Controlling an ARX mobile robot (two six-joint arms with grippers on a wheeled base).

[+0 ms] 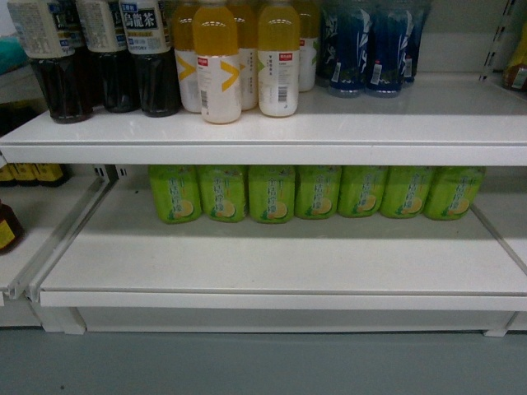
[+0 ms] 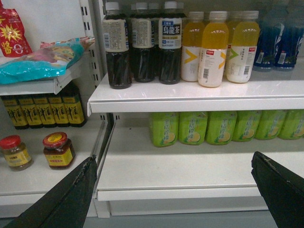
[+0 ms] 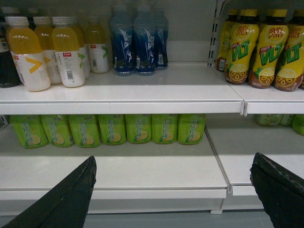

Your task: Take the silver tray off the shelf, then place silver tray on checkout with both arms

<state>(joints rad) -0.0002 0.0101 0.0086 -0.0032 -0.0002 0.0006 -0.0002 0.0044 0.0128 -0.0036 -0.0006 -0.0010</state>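
Two white shelf boards are facing me in the head view, and I am seeing no silver tray on either of them, nor in either wrist view, so I cannot tell where it is lying. The upper shelf (image 1: 346,123) is carrying dark tea bottles (image 1: 99,58) at the left, orange juice bottles (image 1: 247,62) in the middle and blue bottles (image 1: 370,49) toward the right. The lower shelf (image 1: 280,263) is holding a row of green drink packs (image 1: 317,191) along its back, with its front part lying bare. Neither arm is showing in the head view. In the left wrist view the left gripper (image 2: 173,190) is hanging in front of the lower shelf with its jaws spread wide and nothing between them; two red-lidded jars (image 2: 58,150) are standing on the neighbouring shelf at the left, with snack bags (image 2: 38,61) lying above them. In the right wrist view the right gripper (image 3: 173,190) is likewise standing released, its jaws wide apart before the lower board, and yellow-labelled lemon tea bottles (image 3: 261,52) are standing on the next shelf bay at the right.
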